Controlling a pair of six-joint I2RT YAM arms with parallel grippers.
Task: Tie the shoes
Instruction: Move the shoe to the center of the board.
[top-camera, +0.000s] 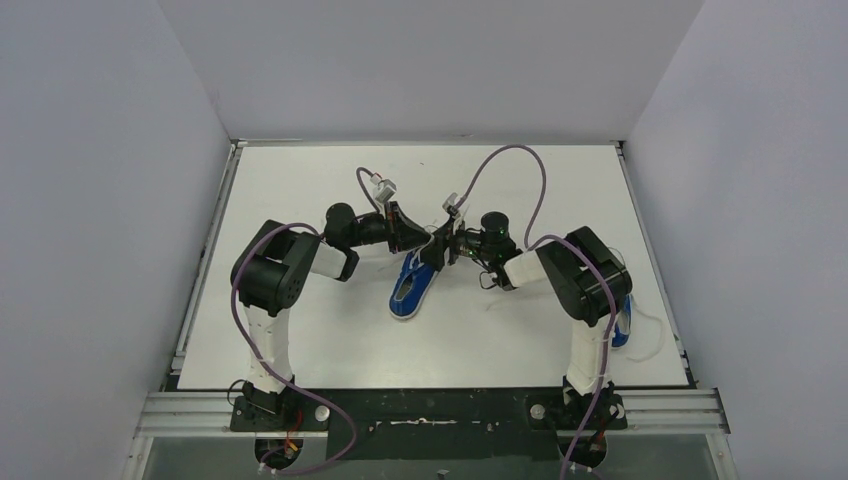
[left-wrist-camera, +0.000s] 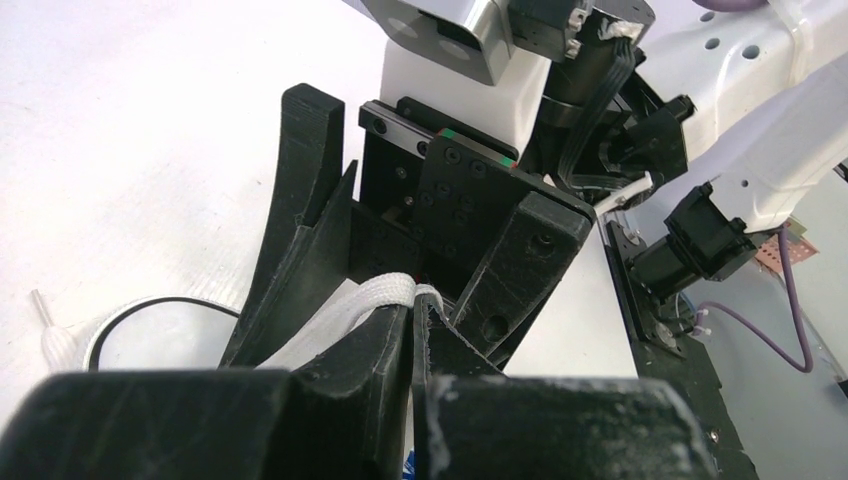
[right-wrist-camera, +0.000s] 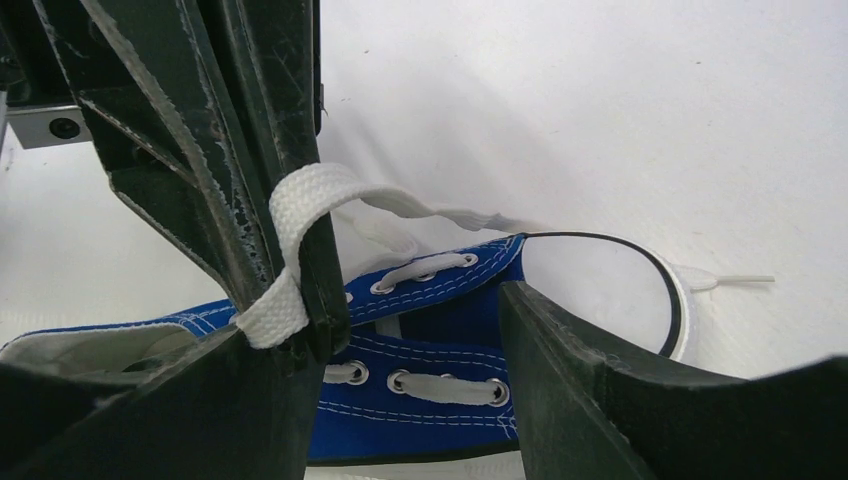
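One blue shoe (top-camera: 408, 292) lies mid-table, toe towards the back. In the right wrist view the same shoe (right-wrist-camera: 440, 345) lies below the fingers, its white laces threaded through the eyelets. My left gripper (left-wrist-camera: 415, 312) is shut on a loop of the white lace (left-wrist-camera: 385, 292), held just above the shoe. That lace (right-wrist-camera: 305, 195) wraps over the left gripper's tips in the right wrist view. My right gripper (right-wrist-camera: 410, 320) stands open over the shoe's eyelets, and the left gripper's tips and the lace sit beside its left finger. From above, the left gripper (top-camera: 412, 238) and right gripper (top-camera: 440, 246) meet above the shoe.
A second blue shoe (top-camera: 623, 328) lies at the table's right edge, mostly hidden behind the right arm. A loose lace end with its aglet (right-wrist-camera: 742, 279) trails past the white toe cap (right-wrist-camera: 684, 300). Grey walls enclose the table on three sides.
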